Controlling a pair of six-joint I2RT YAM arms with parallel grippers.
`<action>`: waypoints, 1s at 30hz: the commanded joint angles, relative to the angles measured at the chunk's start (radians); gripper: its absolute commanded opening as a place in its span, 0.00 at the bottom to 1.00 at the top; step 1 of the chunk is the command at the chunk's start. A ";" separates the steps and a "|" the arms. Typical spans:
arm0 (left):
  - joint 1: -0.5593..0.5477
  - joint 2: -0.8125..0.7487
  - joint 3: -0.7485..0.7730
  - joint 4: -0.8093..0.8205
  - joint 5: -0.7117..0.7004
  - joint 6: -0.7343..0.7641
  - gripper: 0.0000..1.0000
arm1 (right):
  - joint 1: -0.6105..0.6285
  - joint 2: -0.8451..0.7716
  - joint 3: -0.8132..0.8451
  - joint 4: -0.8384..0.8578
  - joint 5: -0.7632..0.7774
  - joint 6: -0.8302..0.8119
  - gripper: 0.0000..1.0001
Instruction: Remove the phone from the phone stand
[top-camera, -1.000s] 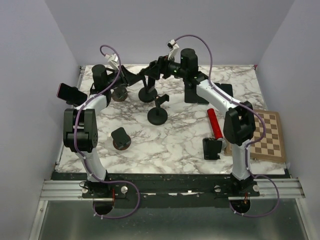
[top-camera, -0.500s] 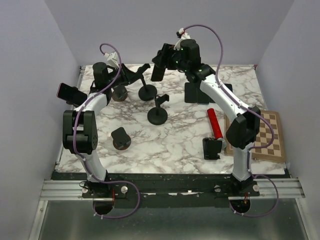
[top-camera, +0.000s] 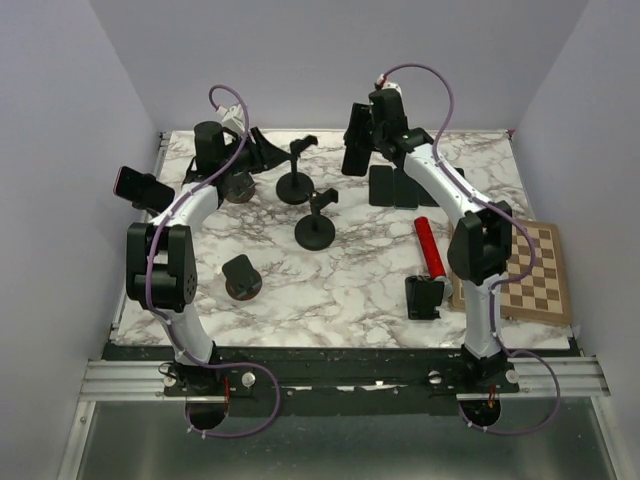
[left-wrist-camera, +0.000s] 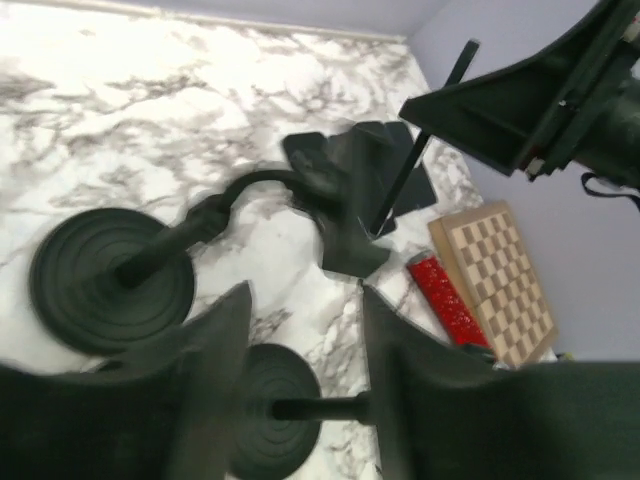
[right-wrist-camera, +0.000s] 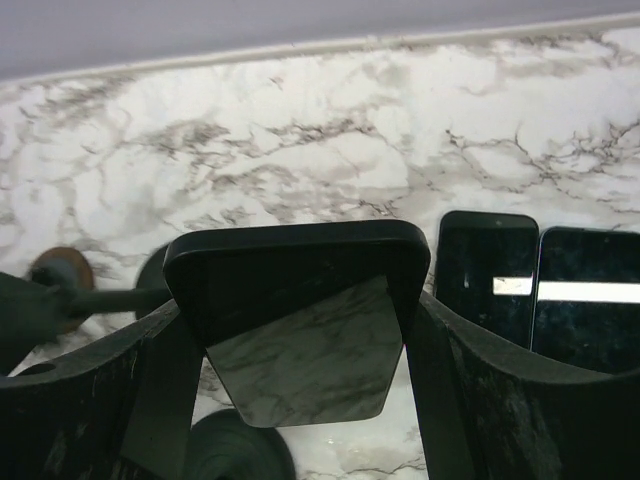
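My right gripper (top-camera: 357, 140) is shut on a black phone (top-camera: 354, 142) and holds it upright in the air above the back of the table, clear of any stand. In the right wrist view the phone (right-wrist-camera: 300, 290) sits between both fingers, its screen mirroring the marble. The emptied phone stand (top-camera: 296, 185), a round black base with a thin stem, stands just left of it. My left gripper (top-camera: 272, 150) is open beside the stem's top. In the left wrist view the stem and base (left-wrist-camera: 265, 410) lie beyond the open fingers (left-wrist-camera: 205, 380).
A second stand (top-camera: 316, 230) with a cradle stands nearer the middle. Four dark phones (top-camera: 395, 186) lie flat under the right arm. A red cylinder (top-camera: 430, 248), a chessboard (top-camera: 535, 275), a black holder (top-camera: 424, 297) and a small black block (top-camera: 242, 277) are nearer the front.
The right gripper has carried the phone down and to the right, away from the stand. The left gripper has stayed beside the stand's top.
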 joint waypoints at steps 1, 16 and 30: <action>0.002 -0.070 -0.014 -0.076 -0.072 -0.014 0.69 | -0.008 0.111 0.052 -0.052 -0.032 -0.032 0.01; 0.005 -0.404 -0.001 -0.385 -0.297 0.055 0.91 | -0.011 0.373 0.220 -0.154 0.014 -0.046 0.03; 0.008 -0.531 -0.017 -0.438 -0.288 0.097 0.89 | -0.011 0.487 0.251 -0.189 0.082 -0.008 0.31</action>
